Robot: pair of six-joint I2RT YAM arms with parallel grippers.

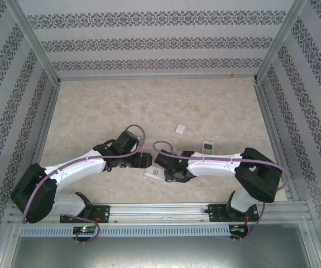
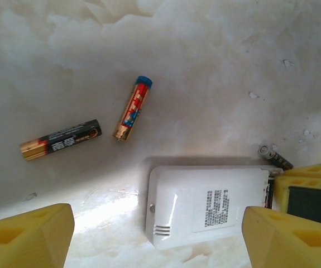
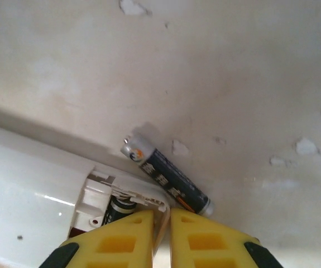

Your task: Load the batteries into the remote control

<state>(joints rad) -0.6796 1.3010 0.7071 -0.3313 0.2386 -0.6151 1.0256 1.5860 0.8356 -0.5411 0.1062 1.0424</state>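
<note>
Left wrist: two loose batteries (image 2: 61, 139) (image 2: 133, 108) near remote (image 2: 205, 204)

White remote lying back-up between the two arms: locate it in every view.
Top external: white remote sits low centre, between the two arms' tips.
Left wrist: bottom centre, label up, open battery bay at its right end.
Right wrist: lower left, open bay just above the shut right fingers.
Shared landmark: the dark battery lying beside the remote's open end, seen by both wrist cameras.
</note>
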